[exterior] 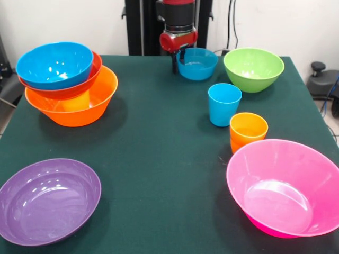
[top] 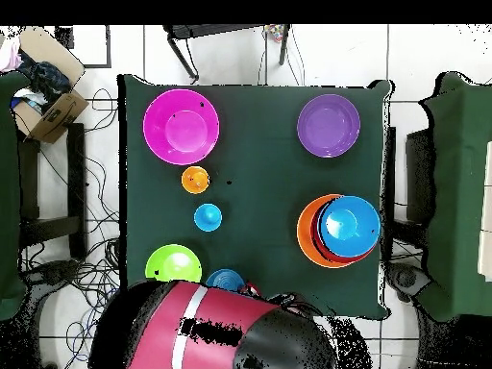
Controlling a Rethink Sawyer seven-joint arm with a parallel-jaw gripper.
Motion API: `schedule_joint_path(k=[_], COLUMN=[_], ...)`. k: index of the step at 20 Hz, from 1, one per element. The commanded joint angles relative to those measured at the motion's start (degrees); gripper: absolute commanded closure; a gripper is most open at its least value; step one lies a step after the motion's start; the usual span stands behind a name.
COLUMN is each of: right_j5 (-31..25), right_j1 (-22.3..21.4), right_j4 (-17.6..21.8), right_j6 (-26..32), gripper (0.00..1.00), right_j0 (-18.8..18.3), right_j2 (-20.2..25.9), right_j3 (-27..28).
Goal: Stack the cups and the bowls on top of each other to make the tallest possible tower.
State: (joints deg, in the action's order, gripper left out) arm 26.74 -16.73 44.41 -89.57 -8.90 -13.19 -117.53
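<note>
The tower (exterior: 69, 87) stands at the far left: a big orange bowl (exterior: 79, 114), a red-orange bowl (exterior: 79, 87) in it and a blue bowl (exterior: 54, 64) on top. It also shows in the overhead view (top: 338, 231). A yellow cup shows inside the orange bowl, under the red-orange bowl. My gripper (exterior: 178, 59) hangs at the left rim of a small blue bowl (exterior: 198, 64) that rests on the table. A blue cup (exterior: 224, 104) and nested orange cups (exterior: 248, 131) stand upright to its right.
A green bowl (exterior: 253, 67) sits beside the small blue bowl. A pink bowl (exterior: 286, 188) and a purple bowl (exterior: 47, 198) sit at the near corners. My arm (top: 221, 332) covers the table edge in the overhead view. A cardboard box (top: 43, 101) stands off the table.
</note>
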Motion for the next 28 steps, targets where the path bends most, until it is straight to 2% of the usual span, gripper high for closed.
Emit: schedule_joint_path(k=[1,9,13,16,18,20,24,27,28], right_j5=[-1.56,-3.83,-8.48,-15.67,-20.36,-25.16,-33.08,-37.35,-38.12], right_j1=[0.57,-2.15,-7.05,-13.59,-17.89,-21.98,-27.89,-30.34,-30.79], right_j4=[-1.07,-0.25,2.46,5.91,7.80,8.10,4.82,2.50,2.11], right_j6=[-7.91,-8.61,-8.70,-7.72,-6.20,-3.52,3.12,6.84,7.28], gripper=[1.00,1.00,1.00,1.00,1.00,1.00,1.00,1.00,1.00], right_j0=[-1.47,-1.38,-3.88,-9.16,-13.85,-19.24,-28.78,-33.81,-34.49], right_j2=[7.32,7.02,9.19,14.50,19.48,25.01,34.78,40.21,41.17], right_j3=[8.06,7.24,5.35,2.25,-0.21,-2.99,-7.50,-9.21,-9.50])
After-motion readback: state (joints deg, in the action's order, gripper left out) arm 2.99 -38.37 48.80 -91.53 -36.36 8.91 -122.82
